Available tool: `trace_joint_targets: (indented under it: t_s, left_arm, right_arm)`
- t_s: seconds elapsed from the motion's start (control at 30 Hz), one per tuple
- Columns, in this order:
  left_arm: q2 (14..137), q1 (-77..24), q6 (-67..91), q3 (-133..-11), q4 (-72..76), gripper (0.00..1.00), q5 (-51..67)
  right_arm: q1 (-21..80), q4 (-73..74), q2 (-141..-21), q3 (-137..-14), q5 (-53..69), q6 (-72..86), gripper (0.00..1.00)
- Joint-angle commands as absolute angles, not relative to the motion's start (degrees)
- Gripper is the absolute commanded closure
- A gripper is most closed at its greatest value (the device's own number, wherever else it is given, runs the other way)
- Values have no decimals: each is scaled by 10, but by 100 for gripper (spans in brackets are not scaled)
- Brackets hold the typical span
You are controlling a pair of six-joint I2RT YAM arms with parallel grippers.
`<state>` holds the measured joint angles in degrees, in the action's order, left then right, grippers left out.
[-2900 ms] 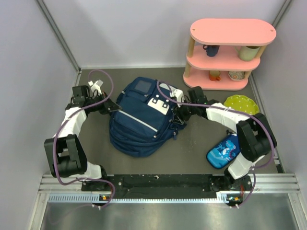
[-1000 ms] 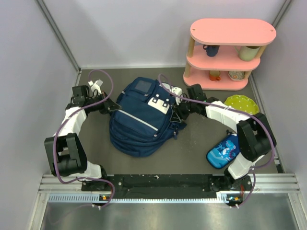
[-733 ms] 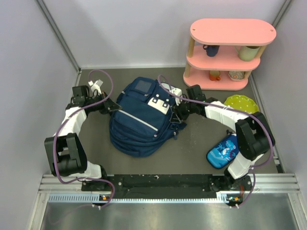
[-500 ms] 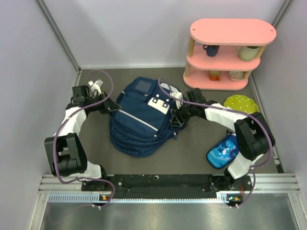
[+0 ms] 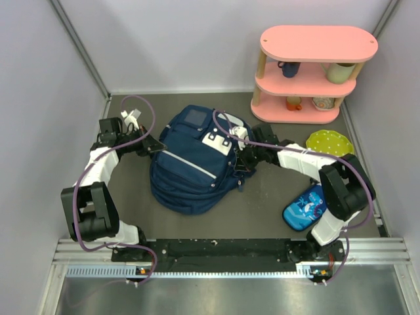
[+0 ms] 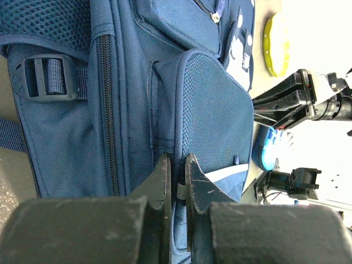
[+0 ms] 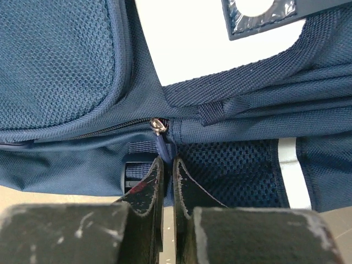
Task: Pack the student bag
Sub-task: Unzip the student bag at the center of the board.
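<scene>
The student bag (image 5: 190, 167), a navy backpack with white trim, lies on the dark table between both arms. My left gripper (image 5: 156, 146) is at its left side, shut on a fold of fabric by the side pocket (image 6: 209, 93); a small grey tab shows between the fingers (image 6: 165, 176). My right gripper (image 5: 241, 163) is against the bag's right side. In the right wrist view its jaws (image 7: 166, 165) are shut on the blue zipper pull (image 7: 163, 144), which hangs from the metal slider (image 7: 158, 126) at the end of a closed zip.
A pink three-tier shelf (image 5: 308, 72) with cups stands at the back right. A yellow-green plate (image 5: 330, 142) lies in front of it. A blue cartoon-print pencil case (image 5: 306, 207) lies near the right arm's base. Grey walls close both sides.
My right gripper has slid left against the bag and gone from open to shut on the zipper pull. The left arm and the bag have not moved.
</scene>
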<state>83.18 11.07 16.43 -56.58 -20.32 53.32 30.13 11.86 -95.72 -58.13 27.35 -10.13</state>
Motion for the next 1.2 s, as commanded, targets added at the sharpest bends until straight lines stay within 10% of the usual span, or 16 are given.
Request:
trace_joint_targets:
  t_s: [0.0, 0.8, 1.17]
  left_arm:
    - [820, 113, 178, -568, -149, 100, 565]
    - [753, 113, 315, -425, 29, 100, 511]
    - [689, 113, 385, -358, 119, 100, 483]
  right_arm:
    - [305, 76, -925, -573, 246, -93, 100]
    - [439, 169, -819, -510, 234, -4, 100]
    - [372, -189, -798, -360, 320, 443, 100]
